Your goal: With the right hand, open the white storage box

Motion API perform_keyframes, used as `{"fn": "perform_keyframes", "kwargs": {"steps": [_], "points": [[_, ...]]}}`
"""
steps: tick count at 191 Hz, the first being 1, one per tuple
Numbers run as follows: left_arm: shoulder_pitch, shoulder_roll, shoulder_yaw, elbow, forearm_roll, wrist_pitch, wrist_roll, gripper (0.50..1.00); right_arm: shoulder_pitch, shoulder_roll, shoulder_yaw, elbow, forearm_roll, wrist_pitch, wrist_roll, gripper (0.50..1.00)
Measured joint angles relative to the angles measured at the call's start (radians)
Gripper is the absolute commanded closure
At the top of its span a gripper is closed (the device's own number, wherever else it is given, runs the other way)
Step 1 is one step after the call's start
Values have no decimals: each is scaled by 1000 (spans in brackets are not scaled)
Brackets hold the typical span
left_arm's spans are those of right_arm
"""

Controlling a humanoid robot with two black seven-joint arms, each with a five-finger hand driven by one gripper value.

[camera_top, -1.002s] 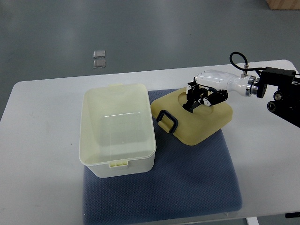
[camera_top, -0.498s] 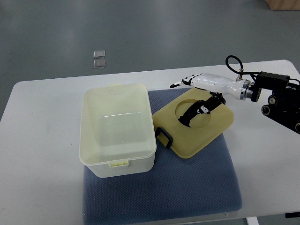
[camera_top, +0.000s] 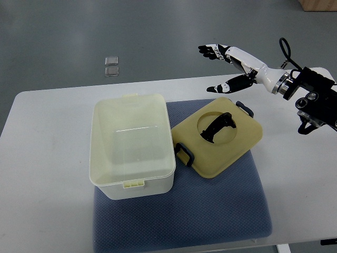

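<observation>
The pale cream rectangular plastic storage box (camera_top: 132,143) is seen lidless and empty on the dark blue textured mat (camera_top: 221,205), so the opening is judged done. Its flat cream lid with black handle and clips (camera_top: 217,136) is laid just beside it, handle up. The white-and-black right hand (camera_top: 227,66) is raised above the far table edge, fingers spread, nothing gripped.
</observation>
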Motion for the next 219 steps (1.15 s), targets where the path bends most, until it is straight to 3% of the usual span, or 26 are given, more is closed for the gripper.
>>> {"fn": "perform_keyframes", "kwargs": {"steps": [23, 75, 96, 124, 219], "points": [[0, 0, 0, 0, 0, 0, 0, 500, -26, 19, 14, -43, 262, 34, 0, 576], [0, 0, 0, 0, 0, 0, 0, 500, -50, 67, 17, -129, 702, 27, -1, 576], [0, 0, 0, 0, 0, 0, 0, 500, -56, 101, 13, -151, 823, 1, -60, 576], [0, 0, 0, 0, 0, 0, 0, 500, -73, 152, 17, -164, 866, -11, -109, 572], [0, 0, 0, 0, 0, 0, 0, 500, -150, 199, 185, -177, 864, -5, -100, 570]]}}
